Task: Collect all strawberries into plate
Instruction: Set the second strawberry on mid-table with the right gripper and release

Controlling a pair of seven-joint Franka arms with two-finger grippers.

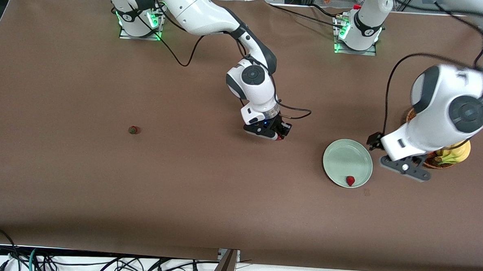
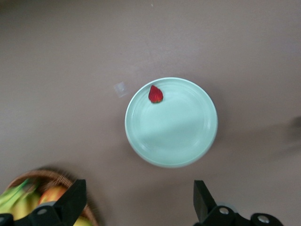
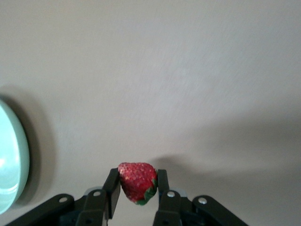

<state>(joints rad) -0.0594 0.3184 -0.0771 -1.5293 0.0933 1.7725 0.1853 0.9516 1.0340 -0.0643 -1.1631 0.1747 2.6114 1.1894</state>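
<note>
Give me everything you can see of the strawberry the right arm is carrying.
The held strawberry is small, red and pitted, with a bit of green cap showing at its lower edge. It looks whole. The right pincer is shut on it, one black finger pressing each side, and nothing else touches it. It hangs above bare brown table, short of the plate, whose pale green rim shows at the edge of the right wrist view.

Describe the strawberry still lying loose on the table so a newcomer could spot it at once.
Start at the mint-green plate near the left arm's end, then look toward the right arm's end of the brown table. The lone strawberry lies there on bare cloth; the others are on the plate or gripped.
</note>
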